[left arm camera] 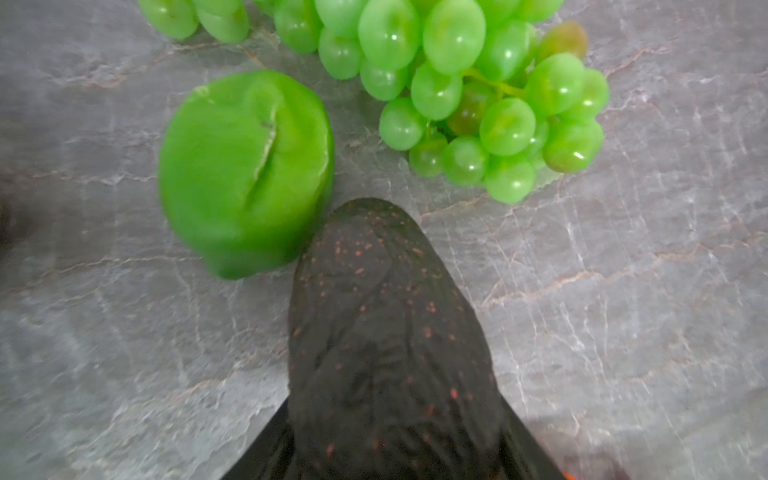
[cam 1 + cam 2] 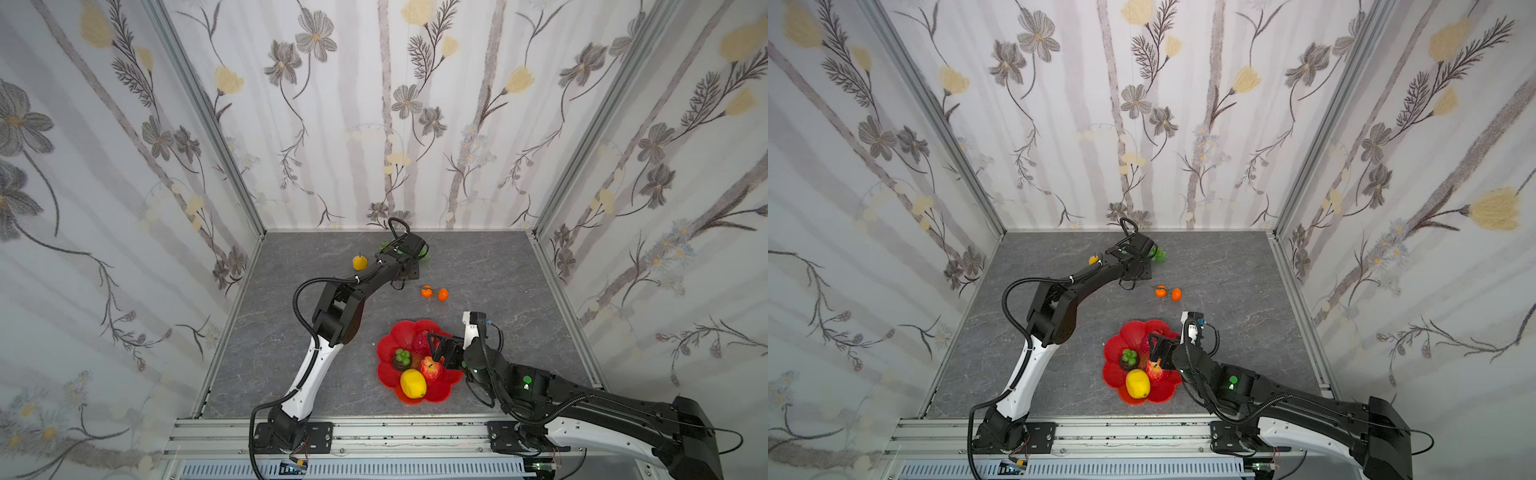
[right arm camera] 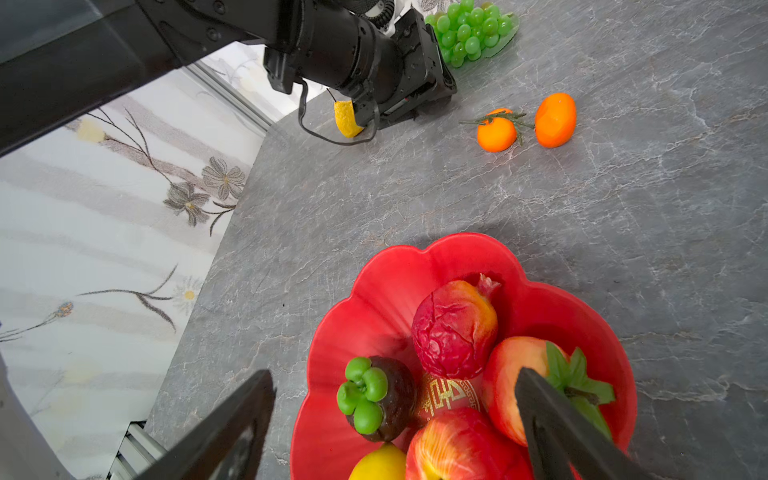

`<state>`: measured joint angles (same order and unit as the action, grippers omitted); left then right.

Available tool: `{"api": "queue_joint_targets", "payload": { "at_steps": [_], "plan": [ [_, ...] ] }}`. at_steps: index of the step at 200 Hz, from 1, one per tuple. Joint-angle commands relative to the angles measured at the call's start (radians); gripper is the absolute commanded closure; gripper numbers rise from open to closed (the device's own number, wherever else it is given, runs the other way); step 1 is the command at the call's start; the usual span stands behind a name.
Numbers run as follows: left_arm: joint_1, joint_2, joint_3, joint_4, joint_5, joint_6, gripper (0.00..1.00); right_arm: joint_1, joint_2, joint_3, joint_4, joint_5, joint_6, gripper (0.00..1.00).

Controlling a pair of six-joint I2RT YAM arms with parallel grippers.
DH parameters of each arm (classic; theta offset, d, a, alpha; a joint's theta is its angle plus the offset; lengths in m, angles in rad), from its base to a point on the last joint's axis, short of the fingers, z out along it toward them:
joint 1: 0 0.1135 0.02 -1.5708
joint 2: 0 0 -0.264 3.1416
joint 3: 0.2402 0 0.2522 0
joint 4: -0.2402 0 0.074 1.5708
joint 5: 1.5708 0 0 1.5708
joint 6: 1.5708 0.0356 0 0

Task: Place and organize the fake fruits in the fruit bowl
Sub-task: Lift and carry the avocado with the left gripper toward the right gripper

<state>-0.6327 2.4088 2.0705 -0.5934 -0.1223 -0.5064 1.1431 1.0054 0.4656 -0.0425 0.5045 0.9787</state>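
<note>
My left gripper is at the far side of the table, shut on a dark speckled avocado. A green lime and the green grape bunch lie just beyond it. In both top views its wrist hides the jaws beside the grapes. The red scalloped fruit bowl holds a lemon, a red apple, a dark green-capped fruit and a crinkled red fruit. My right gripper hangs open over the bowl, holding nothing.
A yellow pear stands left of the left wrist. Two small oranges lie between the grapes and the bowl. Flowered walls close in the grey table on three sides, and a metal rail runs along the front.
</note>
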Motion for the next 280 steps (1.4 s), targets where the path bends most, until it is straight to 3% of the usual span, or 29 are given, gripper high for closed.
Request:
{"api": "queue_joint_targets", "payload": {
  "at_steps": [1,100,172,219,280],
  "plan": [
    [-0.004,-0.074,-0.074,0.085,0.038,0.047,0.46,0.000,-0.002,0.005,0.026,0.001,0.017,0.09],
    [-0.009,-0.641,-0.790,0.416,0.182,0.126,0.48,0.000,-0.021,-0.001,0.056,-0.057,0.052,0.09],
    [-0.047,-1.120,-1.300,0.697,0.185,0.223,0.48,0.000,0.027,0.049,0.134,-0.140,0.054,0.10],
    [-0.095,-1.325,-1.518,0.873,0.207,0.295,0.48,0.000,0.052,0.093,0.167,-0.188,0.044,0.10],
    [-0.185,-1.435,-1.650,1.012,0.224,0.403,0.48,0.001,0.074,0.135,0.191,-0.244,0.030,0.10]
  ]
}}
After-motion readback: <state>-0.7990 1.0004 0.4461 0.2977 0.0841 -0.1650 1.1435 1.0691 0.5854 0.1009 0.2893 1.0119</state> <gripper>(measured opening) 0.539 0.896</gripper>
